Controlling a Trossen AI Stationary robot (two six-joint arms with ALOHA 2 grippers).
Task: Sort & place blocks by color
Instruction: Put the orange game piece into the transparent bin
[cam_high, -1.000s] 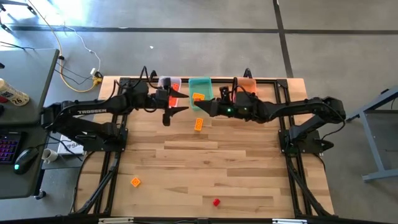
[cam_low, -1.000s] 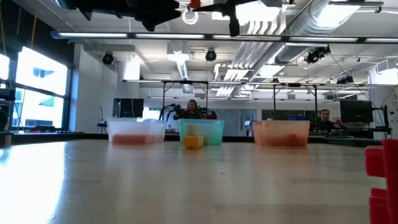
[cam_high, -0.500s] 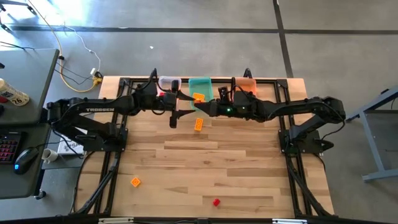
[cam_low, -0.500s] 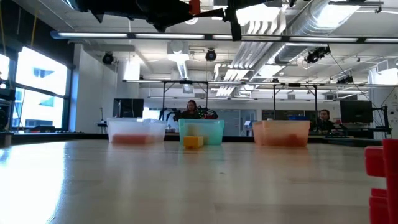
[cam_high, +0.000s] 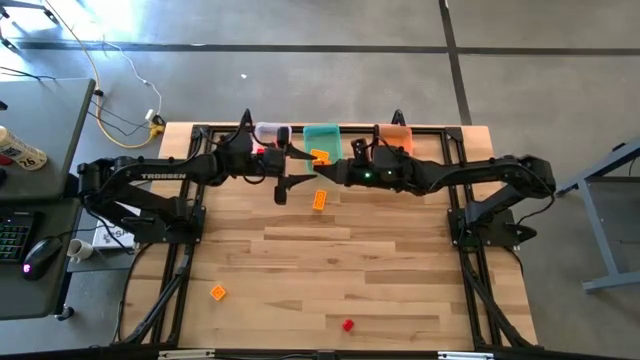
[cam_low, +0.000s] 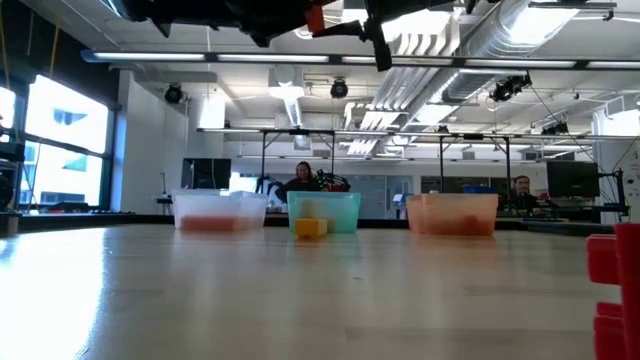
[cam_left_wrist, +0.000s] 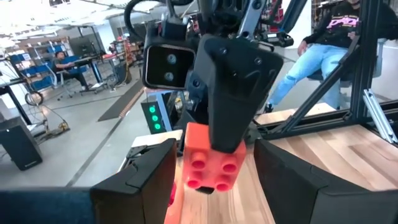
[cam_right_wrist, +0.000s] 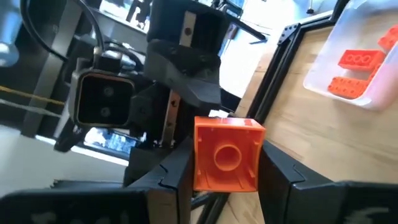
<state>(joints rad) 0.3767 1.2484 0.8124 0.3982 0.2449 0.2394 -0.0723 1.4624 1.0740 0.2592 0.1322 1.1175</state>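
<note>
Arms are shown extended toward each other above the far middle of the wooden table (cam_high: 300, 260), fingertips nearly meeting before the teal bin (cam_high: 323, 140). An orange-red brick (cam_left_wrist: 208, 160) is pinched in the right gripper; the left gripper is part open around it. A yellow-orange brick (cam_high: 319, 199) lies just near of them. Another yellow-orange brick (cam_high: 217, 293) and a red brick (cam_high: 347, 325) lie at the near edge. The clear bin (cam_low: 218, 210) and the orange bin (cam_low: 452, 213) flank the teal one.
</note>
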